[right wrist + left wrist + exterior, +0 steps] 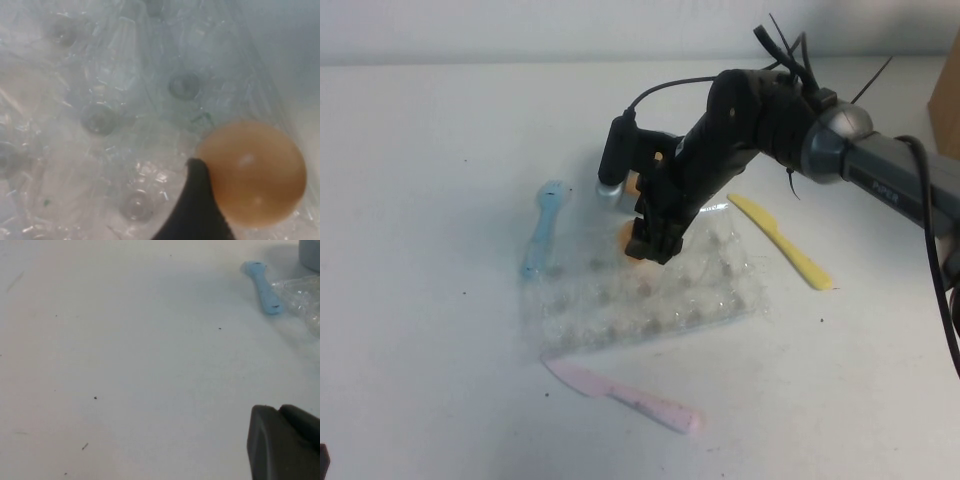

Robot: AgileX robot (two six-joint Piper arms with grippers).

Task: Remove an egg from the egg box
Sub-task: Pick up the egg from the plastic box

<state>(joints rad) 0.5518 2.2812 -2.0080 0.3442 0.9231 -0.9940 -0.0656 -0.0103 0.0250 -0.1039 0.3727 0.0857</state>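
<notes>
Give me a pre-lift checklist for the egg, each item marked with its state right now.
1. Right gripper down over the egg box: ok.
2. One finger touching the egg: ok.
3. Jaws closed on both sides of the egg: cannot tell, only one finger shows.
4. Left gripper away from the box, over bare table: ok.
5. Yellow knife and pink knife outside the box: ok.

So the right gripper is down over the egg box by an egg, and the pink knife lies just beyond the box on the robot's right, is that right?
Not quite: the knife right of the egg box is yellow, as the high view shows. The right gripper is indeed at the egg. The left gripper sits apart over bare table.
</notes>
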